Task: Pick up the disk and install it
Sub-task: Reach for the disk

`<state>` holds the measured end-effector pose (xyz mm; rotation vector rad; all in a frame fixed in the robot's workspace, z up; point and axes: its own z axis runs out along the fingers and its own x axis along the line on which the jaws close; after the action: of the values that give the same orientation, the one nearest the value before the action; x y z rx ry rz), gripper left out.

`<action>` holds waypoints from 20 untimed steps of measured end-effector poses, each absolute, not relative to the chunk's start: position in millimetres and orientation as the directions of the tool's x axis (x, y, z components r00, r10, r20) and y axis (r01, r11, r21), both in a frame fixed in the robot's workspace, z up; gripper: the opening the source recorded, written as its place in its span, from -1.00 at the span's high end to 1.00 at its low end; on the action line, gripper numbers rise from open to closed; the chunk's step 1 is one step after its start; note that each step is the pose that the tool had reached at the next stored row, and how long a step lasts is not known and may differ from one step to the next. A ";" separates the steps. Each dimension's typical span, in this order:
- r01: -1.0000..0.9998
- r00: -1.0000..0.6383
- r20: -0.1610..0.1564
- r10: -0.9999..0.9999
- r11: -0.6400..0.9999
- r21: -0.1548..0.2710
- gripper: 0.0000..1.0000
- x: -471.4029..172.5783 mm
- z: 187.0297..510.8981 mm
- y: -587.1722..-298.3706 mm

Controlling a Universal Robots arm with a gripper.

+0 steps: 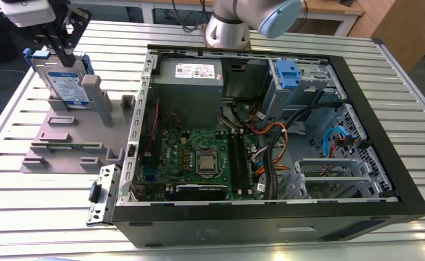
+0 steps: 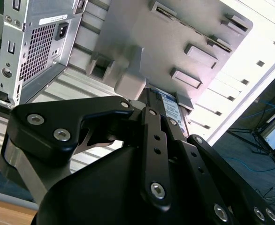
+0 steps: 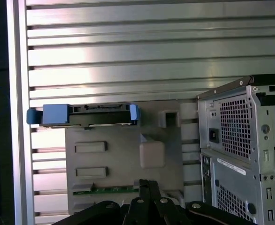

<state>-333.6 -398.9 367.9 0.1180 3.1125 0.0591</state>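
Observation:
The disk (image 1: pixel 62 81) stands on edge in a slot of the grey holder (image 1: pixel 67 136) at the exterior view's left, its white-and-blue label facing out and a blue bracket around it. My gripper (image 1: pixel 63 56) hangs just over its top edge, the black fingers close together and shut, with nothing between them. In the first wrist view the disk (image 3: pixel 86 115) shows edge-on, apart from my gripper (image 3: pixel 145 182). In the second wrist view my gripper (image 2: pixel 163 117) points toward the disk (image 2: pixel 171 108).
An open computer case (image 1: pixel 386 136) lies in the middle of the slatted metal table (image 1: pixel 24 201), with a blue-latched drive bay (image 1: pixel 288 73) at its far side. A green memory stick (image 1: pixel 64 145) lies in the holder. The arm's base (image 1: pixel 231 27) stands behind the case.

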 end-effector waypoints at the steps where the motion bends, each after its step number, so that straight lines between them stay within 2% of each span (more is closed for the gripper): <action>1: 0.075 -0.997 -0.025 0.076 0.996 0.039 0.79 -333.9 367.9 -398.9; 20: 0.075 -0.997 -0.025 0.076 0.996 0.039 0.79 -345.0 367.2 -398.2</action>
<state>-345.0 -398.2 367.2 0.1179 3.1125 0.0592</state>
